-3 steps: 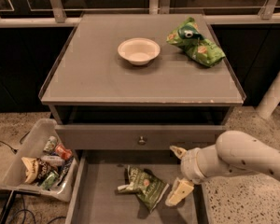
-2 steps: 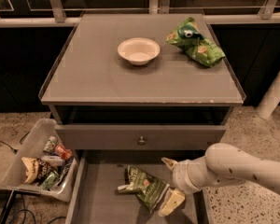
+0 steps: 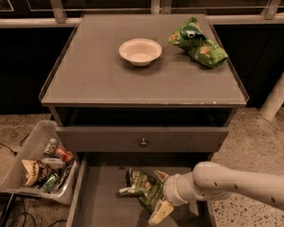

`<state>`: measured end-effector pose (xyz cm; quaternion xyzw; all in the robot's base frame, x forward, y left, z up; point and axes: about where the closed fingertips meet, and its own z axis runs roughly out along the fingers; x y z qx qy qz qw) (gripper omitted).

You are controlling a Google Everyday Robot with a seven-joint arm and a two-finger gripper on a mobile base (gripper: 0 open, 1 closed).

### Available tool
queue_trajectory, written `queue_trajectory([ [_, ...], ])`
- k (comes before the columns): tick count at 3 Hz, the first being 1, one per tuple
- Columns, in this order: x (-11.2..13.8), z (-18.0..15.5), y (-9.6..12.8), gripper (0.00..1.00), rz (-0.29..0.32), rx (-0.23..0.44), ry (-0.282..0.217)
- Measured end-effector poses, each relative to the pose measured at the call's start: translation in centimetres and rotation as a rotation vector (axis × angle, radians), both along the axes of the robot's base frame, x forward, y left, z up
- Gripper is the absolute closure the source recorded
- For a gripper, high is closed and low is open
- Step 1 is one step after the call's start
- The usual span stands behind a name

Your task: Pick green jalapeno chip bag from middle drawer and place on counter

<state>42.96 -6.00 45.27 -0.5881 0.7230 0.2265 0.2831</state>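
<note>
The green jalapeno chip bag (image 3: 141, 187) lies crumpled on the floor of the pulled-out middle drawer (image 3: 100, 197) at the bottom of the camera view. My gripper (image 3: 159, 195) reaches in from the right, down in the drawer. It is open, with one pale finger (image 3: 161, 176) behind the bag's right end and the other (image 3: 160, 213) in front of it. The bag's right end is partly hidden by the wrist. The counter (image 3: 94, 74) is the grey cabinet top above.
A white bowl (image 3: 140, 51) and a brighter green bag (image 3: 198, 44) sit on the counter's far half. A shut drawer front with a round knob (image 3: 143, 142) is above the open drawer. A grey bin of snacks (image 3: 38, 170) stands on the floor at left.
My arm has moved left and lower into the drawer. The fingers, which were to the right of the bag, now straddle its right end.
</note>
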Motion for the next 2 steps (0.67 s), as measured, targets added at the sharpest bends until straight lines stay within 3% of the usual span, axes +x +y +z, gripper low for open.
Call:
queue_trajectory([
  [2,4.3,-6.6,2.1,0.0,-0.101,-0.04,-0.014],
])
